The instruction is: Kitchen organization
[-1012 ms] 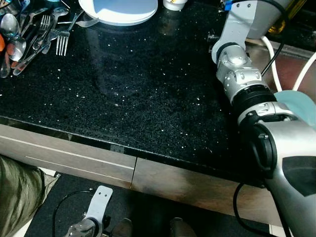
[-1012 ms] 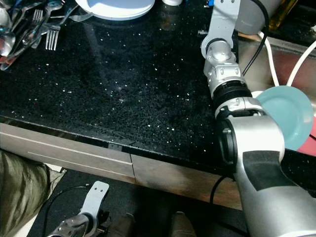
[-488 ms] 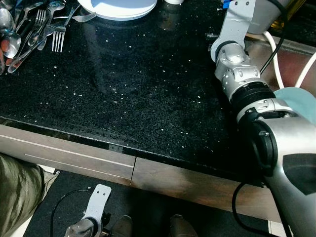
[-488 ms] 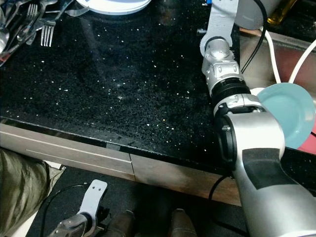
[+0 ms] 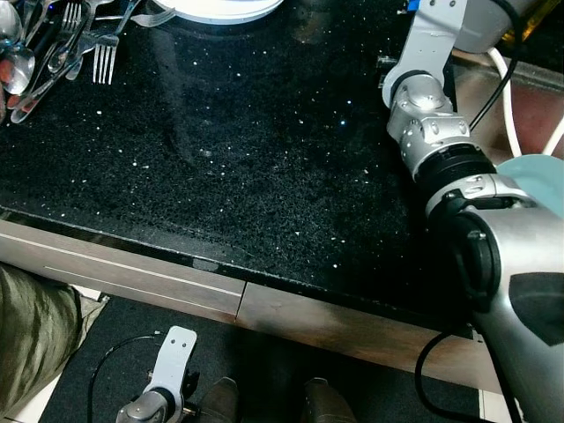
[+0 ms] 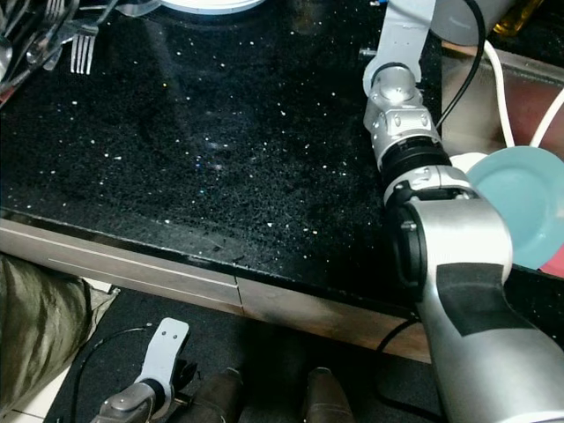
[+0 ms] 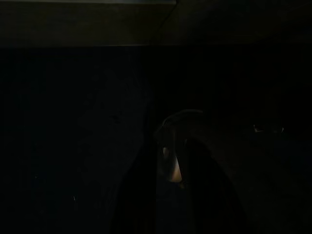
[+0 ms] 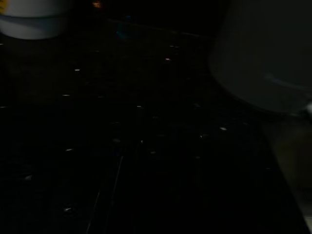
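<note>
No readable text, label, brand, number or sign anywhere. Counter [image 5: 229, 159], cutlery [image 5: 53, 44], plate [image 6: 529, 211], arm casing [image 6: 458, 264] all unmarked. Wrist views too dark for lettering.

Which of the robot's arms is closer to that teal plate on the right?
The right arm. It stretches across the black counter right alongside the teal plate. The left arm hangs low by the floor, below the counter edge, far from it.

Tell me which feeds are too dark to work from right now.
Left wrist view: nearly black, faint outlines only. Right wrist view: very dim, the speckled countertop barely shows. Both eye views: well lit and sharp, with a soft sheen on the countertop near the forks.
</note>
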{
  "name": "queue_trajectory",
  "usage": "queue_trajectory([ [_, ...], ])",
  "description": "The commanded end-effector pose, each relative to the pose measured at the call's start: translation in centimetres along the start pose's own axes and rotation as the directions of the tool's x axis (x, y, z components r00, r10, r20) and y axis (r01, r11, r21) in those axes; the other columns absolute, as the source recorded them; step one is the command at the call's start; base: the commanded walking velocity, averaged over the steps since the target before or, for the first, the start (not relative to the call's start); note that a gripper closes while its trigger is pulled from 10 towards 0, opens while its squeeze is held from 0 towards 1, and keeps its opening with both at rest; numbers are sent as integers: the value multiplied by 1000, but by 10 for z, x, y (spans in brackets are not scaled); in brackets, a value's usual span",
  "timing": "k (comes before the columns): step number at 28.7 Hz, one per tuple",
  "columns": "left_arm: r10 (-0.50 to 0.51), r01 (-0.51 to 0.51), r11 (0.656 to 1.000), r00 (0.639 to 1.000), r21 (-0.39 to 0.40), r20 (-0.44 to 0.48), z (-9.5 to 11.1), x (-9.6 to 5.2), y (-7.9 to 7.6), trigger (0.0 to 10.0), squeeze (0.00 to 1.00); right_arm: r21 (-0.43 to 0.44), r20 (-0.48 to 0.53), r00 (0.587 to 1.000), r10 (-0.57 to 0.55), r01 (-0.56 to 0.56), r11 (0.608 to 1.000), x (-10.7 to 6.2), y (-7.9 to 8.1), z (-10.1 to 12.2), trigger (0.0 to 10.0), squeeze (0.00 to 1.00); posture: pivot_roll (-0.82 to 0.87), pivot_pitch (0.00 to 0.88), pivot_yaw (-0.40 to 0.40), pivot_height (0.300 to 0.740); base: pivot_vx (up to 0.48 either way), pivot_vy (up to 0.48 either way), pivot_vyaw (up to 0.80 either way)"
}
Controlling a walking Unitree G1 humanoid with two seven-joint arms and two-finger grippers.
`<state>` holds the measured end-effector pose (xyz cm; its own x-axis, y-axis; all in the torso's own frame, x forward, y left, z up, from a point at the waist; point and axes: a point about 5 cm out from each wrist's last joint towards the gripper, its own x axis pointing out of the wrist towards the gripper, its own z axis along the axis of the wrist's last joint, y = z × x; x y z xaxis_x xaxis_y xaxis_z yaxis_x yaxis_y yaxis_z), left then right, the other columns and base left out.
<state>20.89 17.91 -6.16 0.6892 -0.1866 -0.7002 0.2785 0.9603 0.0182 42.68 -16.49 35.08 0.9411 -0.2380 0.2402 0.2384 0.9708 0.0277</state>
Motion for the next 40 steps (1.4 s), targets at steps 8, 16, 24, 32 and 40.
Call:
queue_trajectory([
  [8,-18,18,1000,979,-5,-202,-54,-16,-9,10000,0,6,-81,997,15,-14,1000,4,-4,14,10000,0,190,422,-129,740,0,0,0],
  [16,-23,23,1000,981,-3,-192,-50,-13,-11,10000,0,-50,-130,987,97,-104,993,3,9,24,10000,0,166,414,-147,740,0,0,0],
  [24,-21,20,1000,982,-9,-186,-49,-12,-12,10000,0,9,-136,985,107,-106,994,2,11,27,10000,0,162,411,-156,740,0,0,0],
  [32,-20,17,1000,983,-17,-181,-48,-12,-13,10000,0,71,-123,989,78,-70,995,4,3,29,10000,0,160,413,-160,740,0,0,0],
  [40,-23,20,1000,984,-20,-179,-49,-12,-13,10000,0,91,-134,990,31,-19,996,5,-9,21,10000,0,161,418,-156,740,0,0,0],
])
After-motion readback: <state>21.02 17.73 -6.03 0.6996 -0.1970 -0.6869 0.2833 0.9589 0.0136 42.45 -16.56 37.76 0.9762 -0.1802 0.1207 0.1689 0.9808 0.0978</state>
